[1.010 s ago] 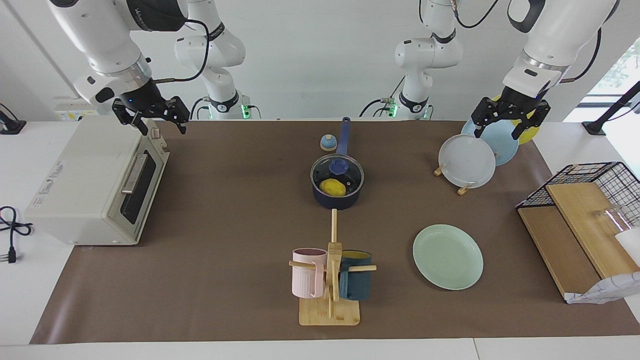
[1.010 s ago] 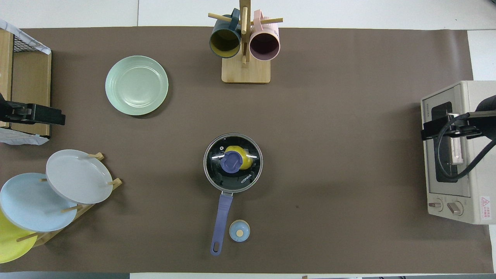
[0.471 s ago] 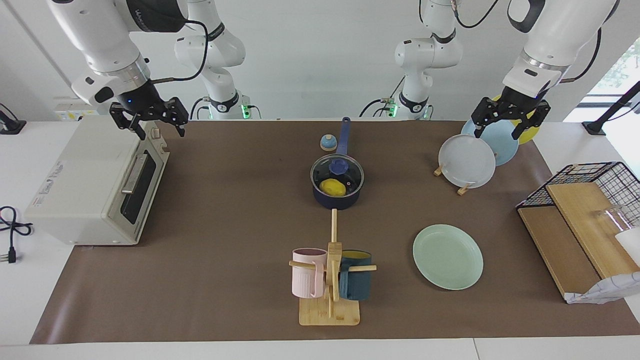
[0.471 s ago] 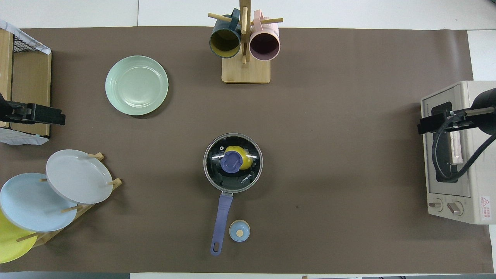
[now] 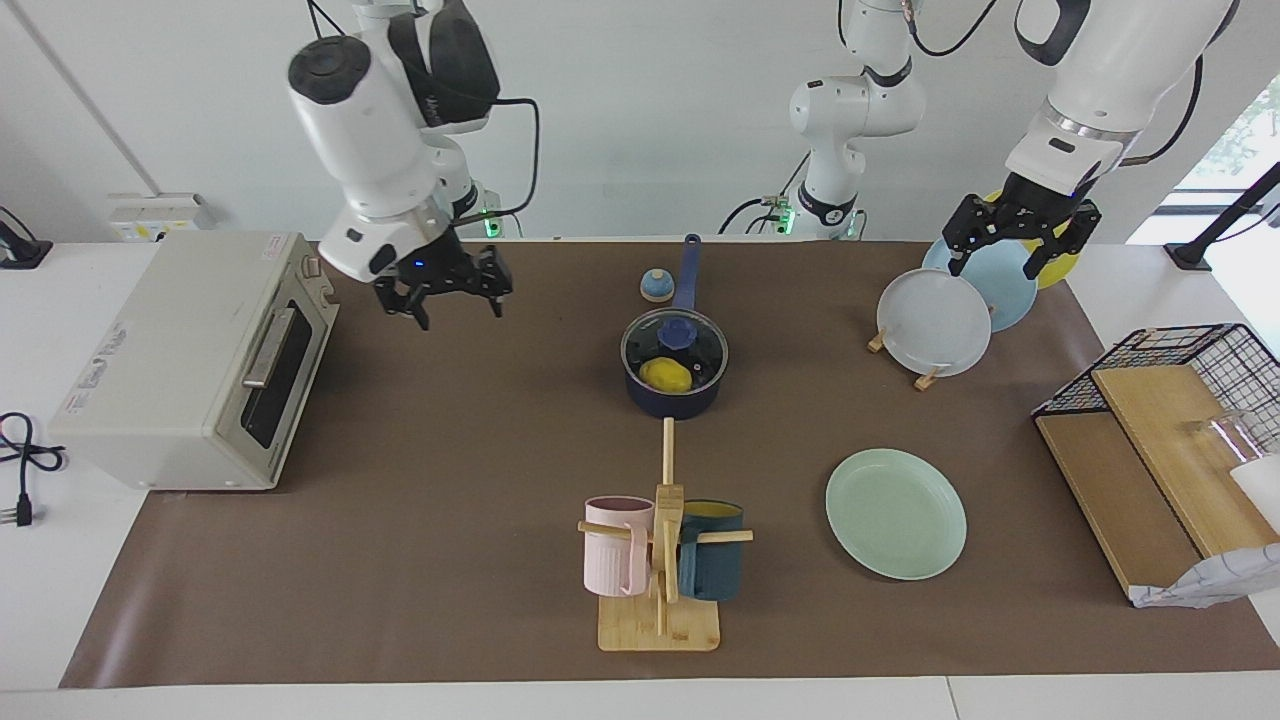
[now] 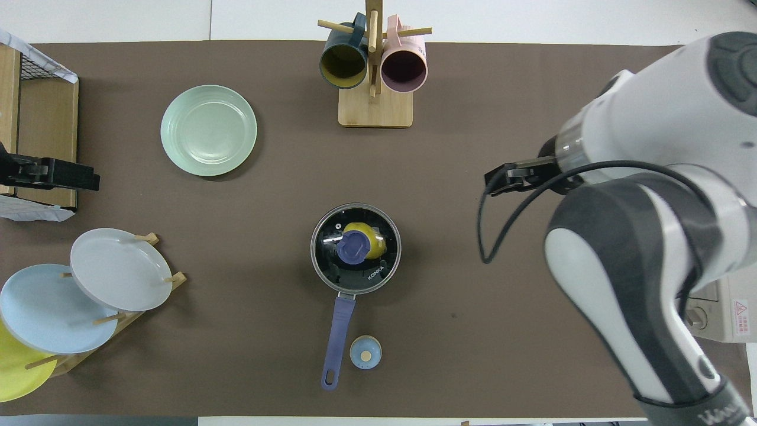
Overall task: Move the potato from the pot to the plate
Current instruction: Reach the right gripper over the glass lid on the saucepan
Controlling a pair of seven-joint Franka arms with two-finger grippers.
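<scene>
The yellow potato [image 5: 667, 375] [image 6: 374, 241] lies inside the navy pot [image 5: 676, 404] [image 6: 339, 331] at the middle of the mat, seen through a glass lid with a blue knob [image 5: 677, 332] [image 6: 353, 247] that covers the pot. The mint-green plate [image 5: 895, 512] [image 6: 208, 130] lies bare, farther from the robots than the pot and toward the left arm's end. My right gripper [image 5: 458, 305] [image 6: 501, 180] hangs open over the mat between the toaster oven and the pot. My left gripper [image 5: 996, 262] [image 6: 59, 176] waits open near the plate rack, holding nothing.
A toaster oven [image 5: 190, 360] stands at the right arm's end. A mug tree [image 5: 660, 560] with a pink and a teal mug stands farther from the robots than the pot. A plate rack [image 5: 935, 320], a small blue bell [image 5: 656, 286] and a wire basket [image 5: 1180, 360] are also present.
My right arm has swung away from above the toaster oven toward the pot, staying open. The left arm, pot and plate have not moved.
</scene>
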